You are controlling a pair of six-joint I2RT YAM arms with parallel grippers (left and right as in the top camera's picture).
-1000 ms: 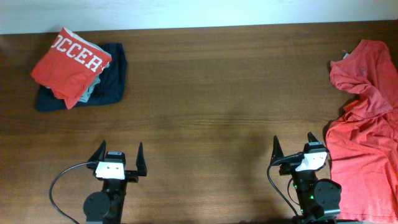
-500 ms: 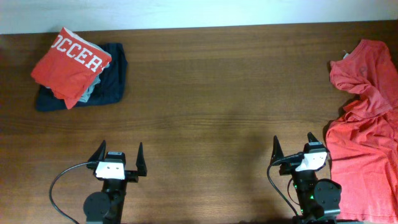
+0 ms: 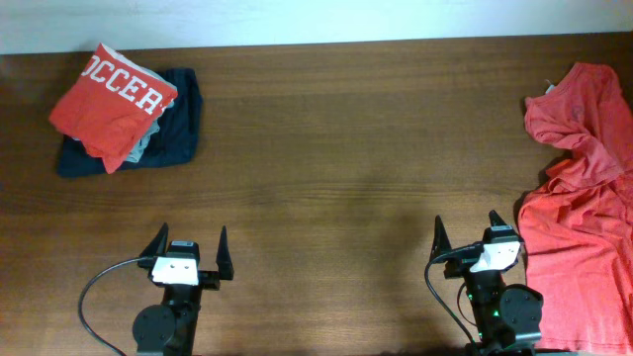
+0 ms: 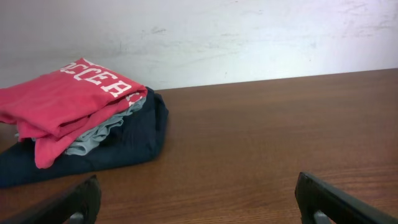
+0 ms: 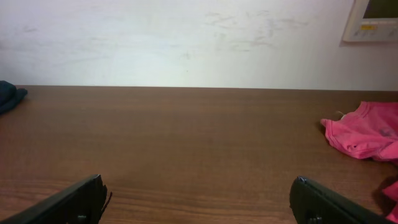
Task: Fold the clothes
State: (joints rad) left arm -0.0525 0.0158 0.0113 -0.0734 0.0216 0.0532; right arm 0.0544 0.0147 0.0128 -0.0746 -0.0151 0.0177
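Bench (image 3: 346,148) ends occupied, middle open
Folded shirt (image 3: 111,99) far left, crumpled shirt (image 3: 584,208) far right (bare wood between); both jaws gaping, empty.

The tabletop (image 3: 336,148) before me is dark brown with fine wood grain. The folded T-shirt (image 3: 114,99) is orange-red with white block lettering, over a pale grey-blue layer (image 4: 93,134) and a navy garment (image 3: 180,133). The loose T-shirt (image 3: 584,198) is coral. My left pincer (image 3: 193,235) and right pincer (image 3: 466,223) have black fingers.

Looks like a plain lab room: wood worktop (image 3: 346,148), bare white wall (image 5: 186,37) beyond right tool (image 5: 196,186), control panel (image 5: 370,18) upper right.
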